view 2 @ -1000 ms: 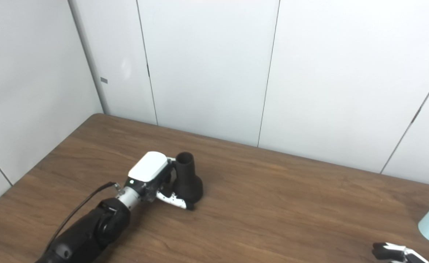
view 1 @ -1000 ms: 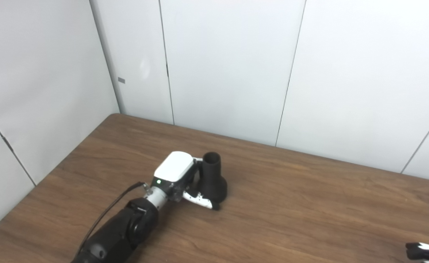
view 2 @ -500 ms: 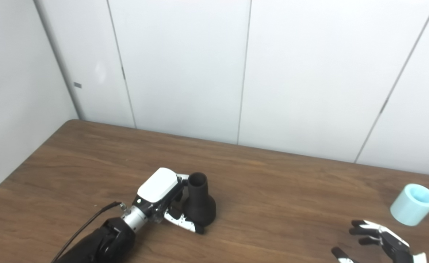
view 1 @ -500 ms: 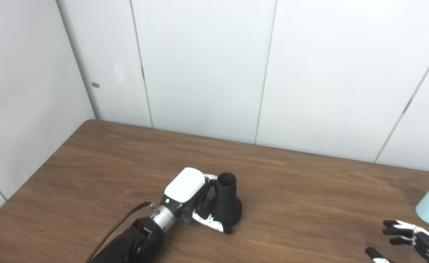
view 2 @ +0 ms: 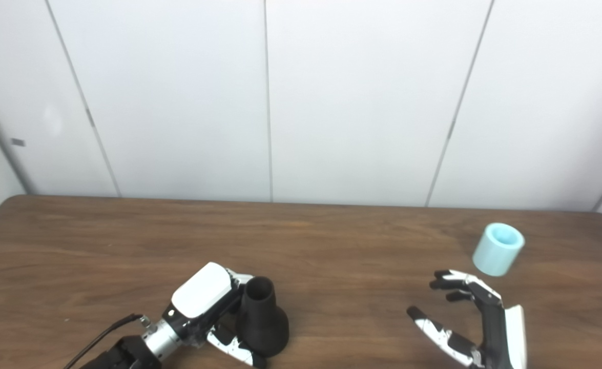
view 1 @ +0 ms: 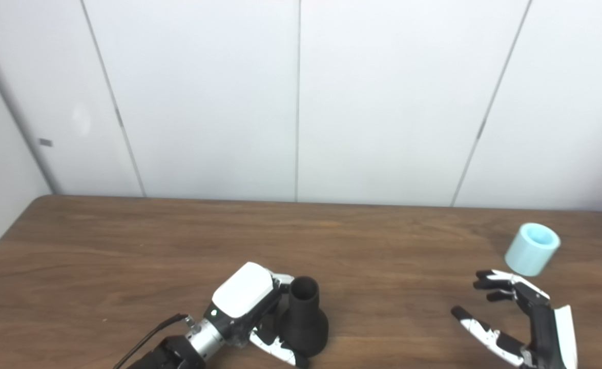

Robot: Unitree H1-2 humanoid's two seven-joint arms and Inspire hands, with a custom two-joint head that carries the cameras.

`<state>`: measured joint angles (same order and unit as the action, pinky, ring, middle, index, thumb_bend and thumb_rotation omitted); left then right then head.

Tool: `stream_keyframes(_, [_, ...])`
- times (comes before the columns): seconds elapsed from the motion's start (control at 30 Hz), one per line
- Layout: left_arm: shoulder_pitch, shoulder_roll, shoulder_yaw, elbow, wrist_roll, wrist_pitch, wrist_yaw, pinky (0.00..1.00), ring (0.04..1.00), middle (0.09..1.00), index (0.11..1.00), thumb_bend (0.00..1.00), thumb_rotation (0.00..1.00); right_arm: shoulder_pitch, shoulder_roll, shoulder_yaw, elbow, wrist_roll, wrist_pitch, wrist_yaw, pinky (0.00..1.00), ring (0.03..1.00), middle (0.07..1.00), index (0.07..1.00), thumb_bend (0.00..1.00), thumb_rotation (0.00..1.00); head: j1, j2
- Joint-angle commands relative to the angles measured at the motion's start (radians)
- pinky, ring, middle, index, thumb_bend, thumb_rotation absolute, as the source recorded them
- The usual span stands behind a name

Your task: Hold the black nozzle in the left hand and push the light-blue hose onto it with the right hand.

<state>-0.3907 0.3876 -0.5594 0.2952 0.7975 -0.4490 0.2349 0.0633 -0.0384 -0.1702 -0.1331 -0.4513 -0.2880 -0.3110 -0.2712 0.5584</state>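
The left robot hand [view 1: 247, 307] gripped the nozzle [view 1: 303, 320] near the worktop's [view 1: 126, 246] front edge; the right robot hand [view 1: 516, 320], fingers spread, held nothing beside the hose [view 1: 531, 248].

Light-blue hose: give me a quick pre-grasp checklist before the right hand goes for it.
1. Right hand open, fingers apart: ok.
2. Light-blue hose free on the table, nothing on it: ok.
3. Hose beyond the right fingertips, not touched: ok.
4. Left hand wrapped on the black nozzle: ok.
5. Nozzle upright, narrow mouth up: ok.
6. Firmness of the left grasp: cannot tell.
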Motion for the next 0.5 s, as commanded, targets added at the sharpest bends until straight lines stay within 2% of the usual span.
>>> stream_keyframes(0.0, [0.024,-0.026,-0.044,0.003,-0.006,-0.020,0.011,0.33,0.417,0.529,0.477,0.50,0.00,-0.035,-0.001,-0.020,-0.016,-0.005,-0.051,-0.057,0.60,0.696,0.710,0.595,0.57,0.23,-0.025,0.001])
stream_keyframes(0.07, [0.021,-0.025,-0.068,0.007,-0.008,-0.021,0.025,0.33,0.418,0.529,0.476,0.50,0.00,-0.053,0.010,-0.030,-0.031,0.044,-0.040,-0.064,0.65,0.733,0.742,0.673,0.64,0.27,-0.056,0.001])
stream_keyframes(0.17, [0.013,-0.020,-0.106,0.014,-0.006,-0.021,0.042,0.33,0.414,0.531,0.480,0.50,0.00,-0.090,0.013,-0.050,-0.054,0.071,0.003,-0.074,0.76,0.844,0.855,0.811,0.77,0.30,-0.097,-0.002])
stream_keyframes(0.3, [0.015,-0.021,-0.131,0.011,-0.010,-0.020,0.043,0.31,0.404,0.526,0.494,0.50,0.00,-0.143,-0.013,-0.089,-0.048,0.065,0.067,-0.080,0.90,0.965,0.974,0.966,0.80,0.34,-0.135,-0.001])
stream_keyframes(0.47, [0.025,-0.021,-0.162,0.008,-0.005,-0.021,0.077,0.33,0.409,0.535,0.479,0.50,0.00,-0.220,-0.062,-0.132,0.033,0.044,0.099,-0.123,0.94,0.989,1.000,1.000,0.82,0.36,-0.169,-0.004])
